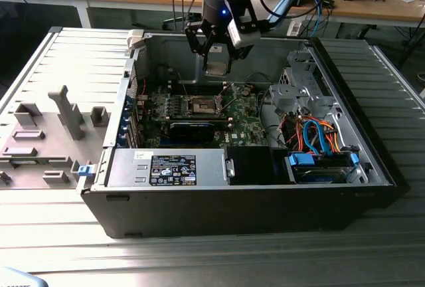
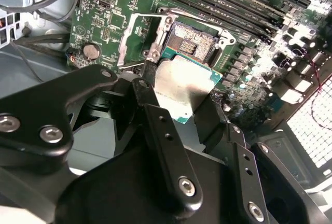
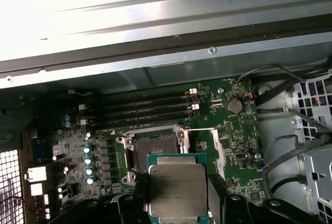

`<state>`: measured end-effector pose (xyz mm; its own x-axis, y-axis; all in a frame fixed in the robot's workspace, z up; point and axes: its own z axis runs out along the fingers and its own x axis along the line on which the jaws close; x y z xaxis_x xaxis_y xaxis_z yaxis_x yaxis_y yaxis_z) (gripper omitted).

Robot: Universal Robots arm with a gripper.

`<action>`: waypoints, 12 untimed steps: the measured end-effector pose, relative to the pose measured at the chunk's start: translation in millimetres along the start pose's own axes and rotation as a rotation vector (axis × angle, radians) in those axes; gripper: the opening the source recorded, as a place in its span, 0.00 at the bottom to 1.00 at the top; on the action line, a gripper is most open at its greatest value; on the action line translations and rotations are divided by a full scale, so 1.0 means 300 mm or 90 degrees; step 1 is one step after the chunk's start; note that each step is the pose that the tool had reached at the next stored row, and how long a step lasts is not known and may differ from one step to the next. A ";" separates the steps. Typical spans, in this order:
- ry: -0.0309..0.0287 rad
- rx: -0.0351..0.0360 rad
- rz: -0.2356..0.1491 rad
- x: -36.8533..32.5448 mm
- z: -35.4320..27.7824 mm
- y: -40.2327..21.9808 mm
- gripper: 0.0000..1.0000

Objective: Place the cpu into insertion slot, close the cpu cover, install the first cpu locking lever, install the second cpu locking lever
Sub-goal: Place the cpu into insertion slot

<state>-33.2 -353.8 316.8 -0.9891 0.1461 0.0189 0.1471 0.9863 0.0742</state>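
— Where is your claw (image 1: 218, 64) now?
— It hangs inside the case (image 1: 265, 200), above the green board (image 3: 231, 130); it is closed partway, and its fingers (image 3: 215, 190) press on two opposite edges of the cpu (image 3: 178, 190); you can check that grip in both wrist views.
— So is the cpu seated?
— No; it lies flat in your claw, metal face toward the wrist cameras, clear of the board; in the exterior view the slot (image 1: 202, 105) sits at about 7 o'clock from your claw; its dark centre is bare.
— And the cover (image 2: 124, 42)?
— Swung open; it stands tilted up along one side of the slot, touching nothing your claw holds; the cpu is near the slot but apart from it.
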 end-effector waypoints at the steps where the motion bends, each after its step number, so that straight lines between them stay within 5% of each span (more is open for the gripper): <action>1: -0.0003 0.0000 0.004 0.000 0.000 0.000 0.54; 12: -0.0034 -0.0007 0.046 0.000 0.003 0.000 0.54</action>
<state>-33.2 -353.8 315.8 -0.9760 0.2168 0.0189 0.2176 0.9732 0.0739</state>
